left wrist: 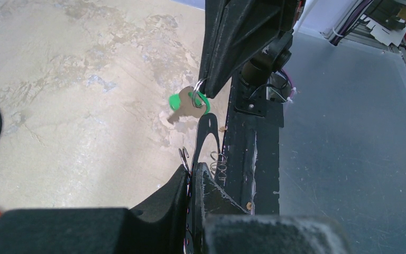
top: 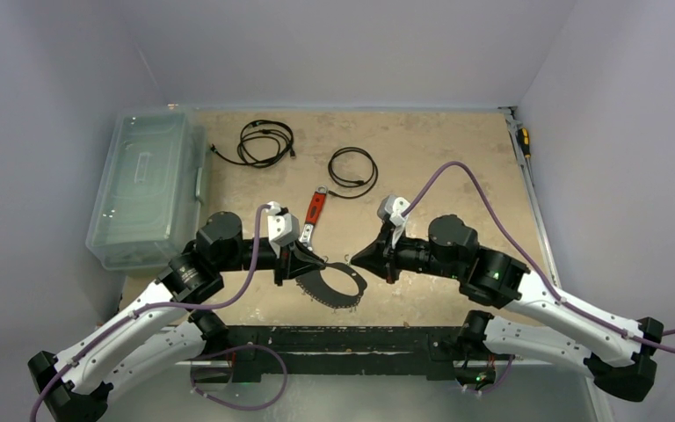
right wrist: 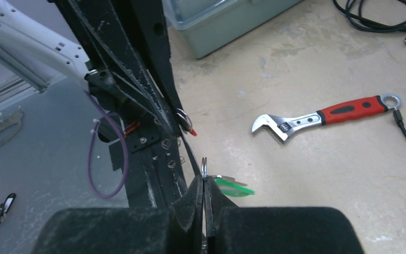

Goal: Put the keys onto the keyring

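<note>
Threading stand-off just on the near side of the red-handled adjustable wrench [top: 315, 214].
The left gripper [top: 303, 261] is pinched together on the large flat black keyring [top: 362, 283]. Just right of it, and apart from it, the small green-headed metal key [left wrist: 182, 104] dangles from the right gripper [top: 358, 258], which is clamped on the key's little ring. The key must travel leftward, I judge, to meet the keyring.

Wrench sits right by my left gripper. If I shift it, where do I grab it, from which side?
Take the wrench midway along its red handle, coming straight down and closing across its width. It lies flat on the table, and the handle is its straight, even part.
</note>
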Controlling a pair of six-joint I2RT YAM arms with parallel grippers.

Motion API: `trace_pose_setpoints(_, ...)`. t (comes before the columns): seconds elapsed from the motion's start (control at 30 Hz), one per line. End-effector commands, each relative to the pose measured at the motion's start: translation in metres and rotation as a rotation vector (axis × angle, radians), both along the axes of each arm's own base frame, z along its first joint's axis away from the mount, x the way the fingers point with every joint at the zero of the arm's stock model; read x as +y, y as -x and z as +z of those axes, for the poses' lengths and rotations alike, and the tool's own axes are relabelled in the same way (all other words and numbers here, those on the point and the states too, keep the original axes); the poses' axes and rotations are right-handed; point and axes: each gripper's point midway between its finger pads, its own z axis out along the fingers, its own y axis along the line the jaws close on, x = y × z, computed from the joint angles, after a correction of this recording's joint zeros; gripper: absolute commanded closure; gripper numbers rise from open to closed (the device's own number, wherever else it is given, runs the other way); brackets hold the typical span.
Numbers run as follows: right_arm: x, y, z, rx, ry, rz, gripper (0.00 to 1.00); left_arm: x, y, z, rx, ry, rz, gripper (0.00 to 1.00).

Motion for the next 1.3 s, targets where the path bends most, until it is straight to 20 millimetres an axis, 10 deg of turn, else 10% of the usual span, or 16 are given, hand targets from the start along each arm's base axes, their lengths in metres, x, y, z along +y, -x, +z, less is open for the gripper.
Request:
trace_pose_setpoints(0.0, 0.011, 0.013, 0.040, -0.051, -0.111, 0.094, 1.00, -0.003, -0.002, 0.018, -0.045, 0.046, -0.004, 1.00)
trace_pose_setpoints(0.67, -0.005, 0.048, 0.063, -0.092, -0.147, 0.249, 1.00, -0.004, -0.002, 0.017, -0.037, 0.045, -0.005, 1.00)
trace_pose_setpoints(1.0, 0.025, 0.026, 0.025, -0.001, -0.110, 0.196, 1.00, -0.003, -0.003, 0.017, -0.036, 0.046, -0.002, 1.00)
trace_pose_setpoints(1.27, 0.029, 0.011, 0.034, -0.042, -0.133, 0.134, 1.00, -0.003, -0.002, 0.018, -0.037, 0.049, -0.001, 1.00)
